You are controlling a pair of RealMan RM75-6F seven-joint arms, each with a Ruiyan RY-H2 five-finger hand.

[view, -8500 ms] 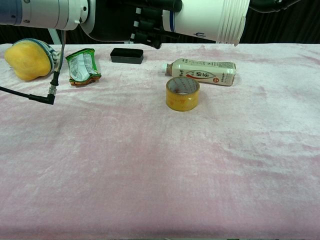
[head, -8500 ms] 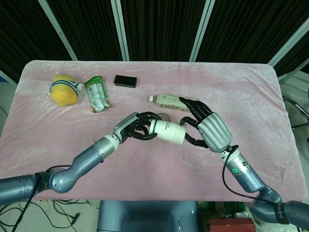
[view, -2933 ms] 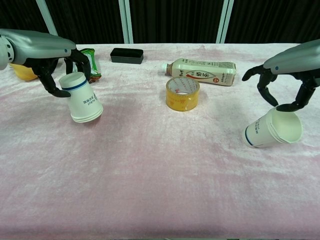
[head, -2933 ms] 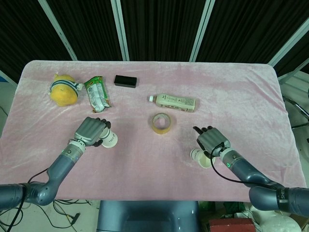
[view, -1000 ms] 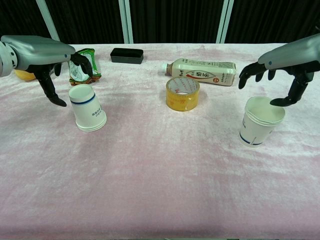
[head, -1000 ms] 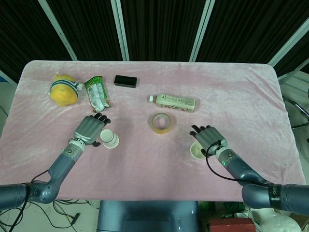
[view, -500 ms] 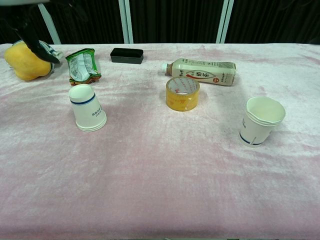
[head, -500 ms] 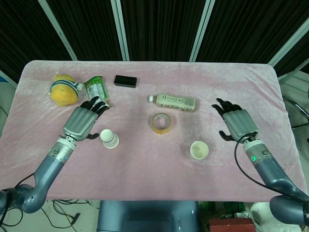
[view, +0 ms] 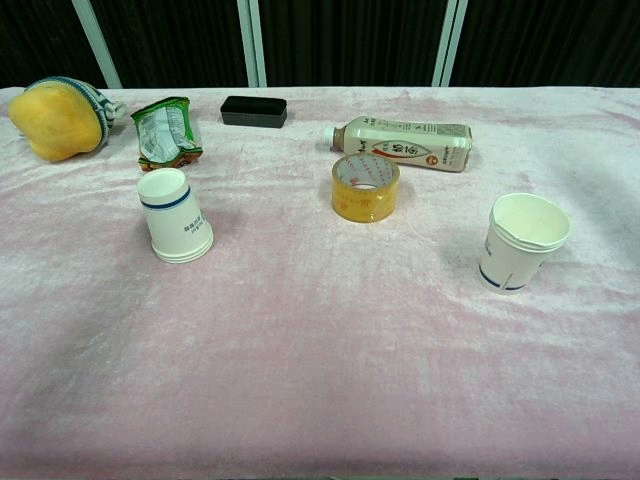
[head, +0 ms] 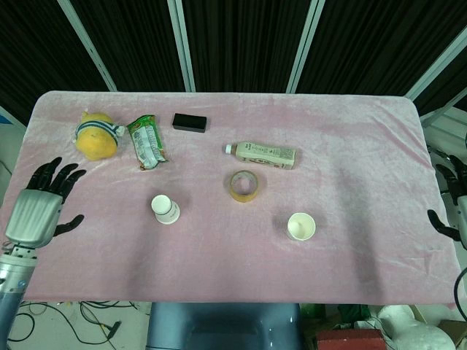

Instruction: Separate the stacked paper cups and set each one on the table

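One white paper cup (head: 166, 209) (view: 176, 216) with a blue band stands mouth-down on the pink cloth, left of centre. A second paper cup (head: 300, 226) (view: 522, 243) stands mouth-up at the right, its rim showing several nested edges. My left hand (head: 38, 206) hovers at the table's left edge with fingers spread, holding nothing. My right hand (head: 454, 203) shows only partly at the right border of the head view, fingers apart, off the table's right edge. Neither hand appears in the chest view.
A roll of yellow tape (head: 245, 185) lies between the cups, with a bottle (head: 263, 155) on its side behind it. Along the back left are a black box (head: 190, 122), a green snack packet (head: 147, 142) and a yellow plush toy (head: 97, 135).
Both hands have drawn back outward from the cups to the table's left and right edges. The cups stay where they were set, one inverted and one upright.
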